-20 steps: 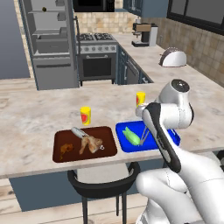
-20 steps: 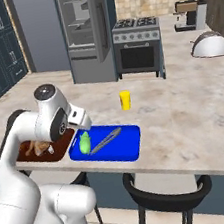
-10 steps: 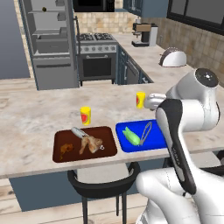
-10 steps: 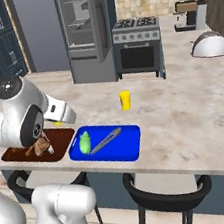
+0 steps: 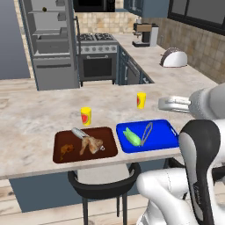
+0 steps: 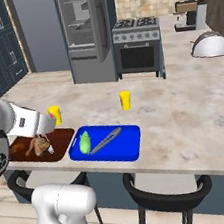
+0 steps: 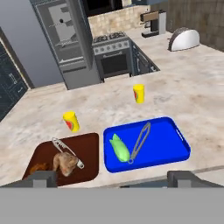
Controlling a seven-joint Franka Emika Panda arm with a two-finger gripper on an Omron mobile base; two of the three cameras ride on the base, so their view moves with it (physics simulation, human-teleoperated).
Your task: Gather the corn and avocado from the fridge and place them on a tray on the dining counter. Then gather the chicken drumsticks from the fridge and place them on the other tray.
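The blue tray (image 5: pixel 162 132) on the dining counter holds a green corn cob (image 5: pixel 132 137) and metal tongs (image 5: pixel 146 132). Left of it, the brown tray (image 5: pixel 61 139) carries chicken drumsticks (image 5: pixel 91 144) and a second pair of tongs (image 5: pixel 79 132). My gripper (image 5: pixel 161 104) hangs open above the counter's near edge, back from both trays, with nothing between its fingertips (image 7: pixel 41 178). In the hand view the corn cob (image 7: pixel 119 148) and drumsticks (image 7: pixel 64 161) lie ahead of it. I cannot make out an avocado; a small dark round item (image 7: pixel 61 20) sits on an upper fridge shelf.
Two yellow cups (image 5: pixel 86 116) (image 5: pixel 140 99) stand on the counter behind the trays. The fridge (image 5: pixel 48 39) is open across the aisle, beside the stove (image 5: pixel 97 55). A black stool (image 5: pixel 103 178) is tucked under the counter edge.
My arm has lifted from over the blue tray and swung back toward the near counter edge. The trays and their contents have stayed put.
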